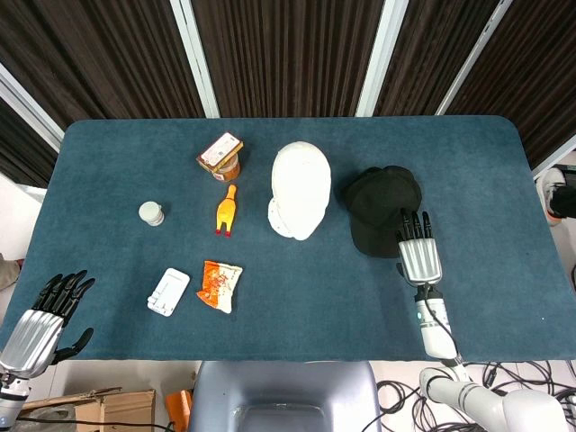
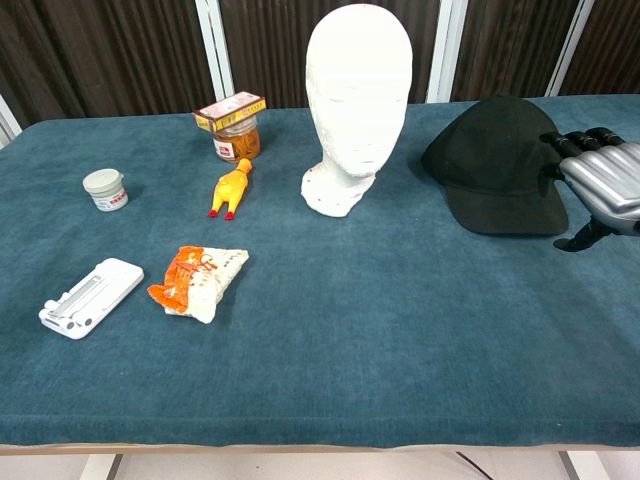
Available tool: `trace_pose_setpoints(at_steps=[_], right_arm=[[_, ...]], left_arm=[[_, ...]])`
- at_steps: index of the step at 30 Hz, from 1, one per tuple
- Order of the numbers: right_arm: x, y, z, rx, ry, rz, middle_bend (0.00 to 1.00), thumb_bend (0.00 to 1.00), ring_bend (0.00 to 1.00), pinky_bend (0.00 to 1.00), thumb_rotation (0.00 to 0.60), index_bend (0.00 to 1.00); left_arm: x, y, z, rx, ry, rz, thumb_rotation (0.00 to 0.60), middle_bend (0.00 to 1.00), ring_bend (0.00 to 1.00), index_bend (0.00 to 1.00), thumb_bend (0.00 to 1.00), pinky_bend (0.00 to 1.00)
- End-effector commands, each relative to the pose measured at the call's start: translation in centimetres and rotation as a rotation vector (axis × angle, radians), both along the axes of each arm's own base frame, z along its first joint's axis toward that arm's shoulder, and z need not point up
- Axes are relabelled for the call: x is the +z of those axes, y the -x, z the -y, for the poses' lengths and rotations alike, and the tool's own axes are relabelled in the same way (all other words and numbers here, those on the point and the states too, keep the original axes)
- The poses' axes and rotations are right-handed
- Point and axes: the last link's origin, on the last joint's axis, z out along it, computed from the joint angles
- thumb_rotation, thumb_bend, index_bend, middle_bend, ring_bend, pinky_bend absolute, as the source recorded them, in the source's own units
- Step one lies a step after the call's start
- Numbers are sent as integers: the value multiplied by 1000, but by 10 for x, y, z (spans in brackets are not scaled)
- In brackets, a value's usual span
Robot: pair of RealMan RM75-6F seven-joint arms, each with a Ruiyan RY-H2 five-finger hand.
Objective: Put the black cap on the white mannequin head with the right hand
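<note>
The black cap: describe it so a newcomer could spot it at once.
Start at the upright white mannequin head mid-table. To its right lies the black cap, flat on the blue table, with the right hand at its near edge. It is the table's only black, soft item.

Blue felt table [image 1: 504, 297]. On it: mannequin head [image 1: 299, 189] upright mid-table, black cap [image 1: 382, 209] beside it, jar [image 1: 227, 167] with box [image 1: 220, 150] on top, rubber chicken [image 1: 227, 211], small tub [image 1: 150, 213], snack packet [image 1: 219, 284], white device [image 1: 168, 292].
</note>
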Motion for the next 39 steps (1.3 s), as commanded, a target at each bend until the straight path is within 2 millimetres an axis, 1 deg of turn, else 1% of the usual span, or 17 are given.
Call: trace_pose_setpoints(at_steps=[1,9,17,24,29,33,36,39], right_arm=[[-1,0,0,0,0,1,0,65,0,0,600,408],[-8,-4,5,13,3,-19,13,64,0,0,600,439],[-22,-11,11,59,27,-56,16,70,0,0,600,444],[-28,-17,16,85,52,-26,18,76,0,0,600,453],[-31,-23,21,96,68,-32,43,85,0,0,600,480],[-32,-26,25,95,76,-36,60,139,0,0,600,492],[-28,-28,30,90,98,-28,71,201,0,0,600,498],[-21,-30,36,92,122,-11,80,219,0,0,600,502]], left_arm=[[0,0,0,-1,-1,3,600,0,0,0,370,0],[-2,-1,-3,-8,14,5,600,0,0,0,370,0],[-6,-1,-4,-1,11,-25,600,0,0,0,369,0],[-9,-3,-4,4,1,-43,600,0,0,0,370,0],[-11,-3,-4,5,-6,-54,600,0,0,0,370,0],[-12,-3,-4,6,-5,-59,600,0,0,0,369,0],[-12,-3,-4,7,-3,-60,600,0,0,0,368,0],[-12,-3,-4,8,-5,-60,600,0,0,0,368,0]])
